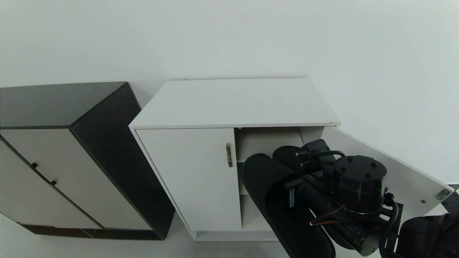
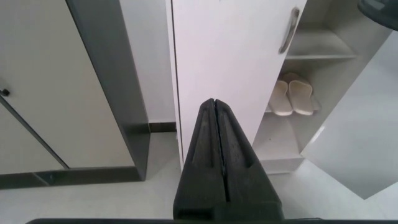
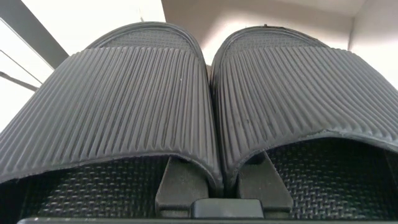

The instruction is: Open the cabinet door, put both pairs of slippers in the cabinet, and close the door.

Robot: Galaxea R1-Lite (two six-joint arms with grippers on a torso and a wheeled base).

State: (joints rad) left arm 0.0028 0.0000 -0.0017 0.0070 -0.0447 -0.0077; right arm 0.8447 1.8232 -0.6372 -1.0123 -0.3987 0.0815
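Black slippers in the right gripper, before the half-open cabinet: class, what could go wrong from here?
1. The right gripper pinches the black slippers only by their adjoining inner sides; one might slip out.
2. They could catch the closed door or the open door going in.
3. The white slippers already lie inside; aiming there could shove them.

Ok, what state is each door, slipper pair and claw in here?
Right cabinet door: open.
Left cabinet door: shut.
White slippers: stowed inside, side by side.
Black slippers: gripped together by right claw.
Left claw: shut, empty.
Dark cabinet: doors shut.
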